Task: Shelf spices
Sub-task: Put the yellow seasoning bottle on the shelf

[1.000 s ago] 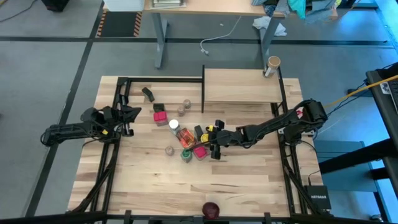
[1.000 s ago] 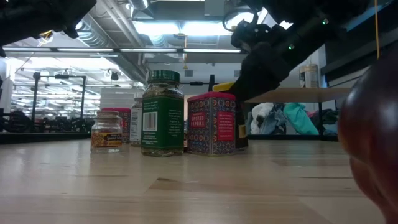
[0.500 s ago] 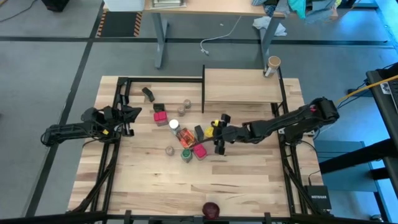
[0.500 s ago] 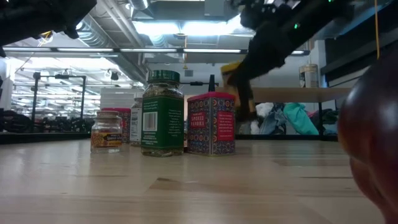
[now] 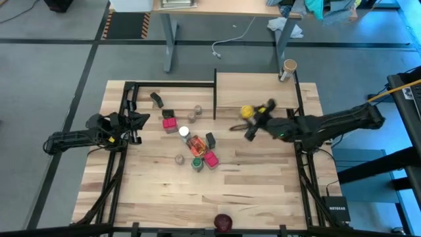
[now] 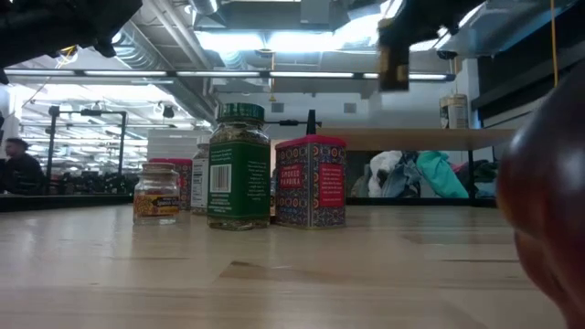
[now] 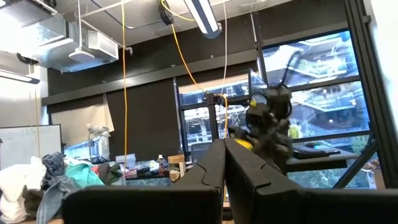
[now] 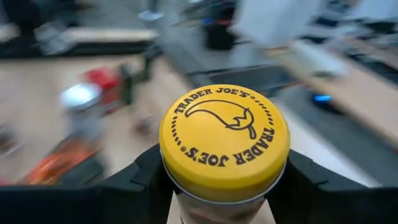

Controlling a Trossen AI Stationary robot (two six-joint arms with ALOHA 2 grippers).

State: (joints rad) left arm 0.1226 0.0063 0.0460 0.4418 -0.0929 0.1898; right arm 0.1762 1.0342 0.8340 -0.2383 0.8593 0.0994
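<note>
A yellow-lidded jar (image 8: 224, 146) is held in the right claw (image 5: 253, 120), clamped between its two dark fingers (image 8: 140, 177), and in the view from above the jar is seen raised at the near edge of the shelf (image 5: 256, 91), right of the main cluster. The yellow lid carries a printed chili pepper and brand lettering, seen up close from the right wrist. The left claw (image 5: 135, 120) is parked at the left side of the surface (image 5: 263, 184), its fingers (image 7: 214, 165) pressed together with nothing between them. On the shelf a tan-lidded jar (image 5: 288, 67) is standing at the far right corner. The remaining spices are gathered left of centre on the surface: a pink-red box (image 5: 170, 123), a white-capped bottle (image 5: 184, 132) just beside it, an orange-red packet (image 5: 196, 144) next to that, a dark tin (image 5: 210, 139), a second pink-red box (image 5: 212, 159) and a green-lidded jar (image 5: 197, 164) touching or nearly touching it. From the level camera the green-lidded jar and the patterned pink-red box are seen upright side by side, with a small clear jar (image 6: 156, 193) to their left. A dark red round thing (image 5: 223, 221) is lying alone at the near edge of the surface. A person (image 6: 18, 169) is visible far back in the room.
</note>
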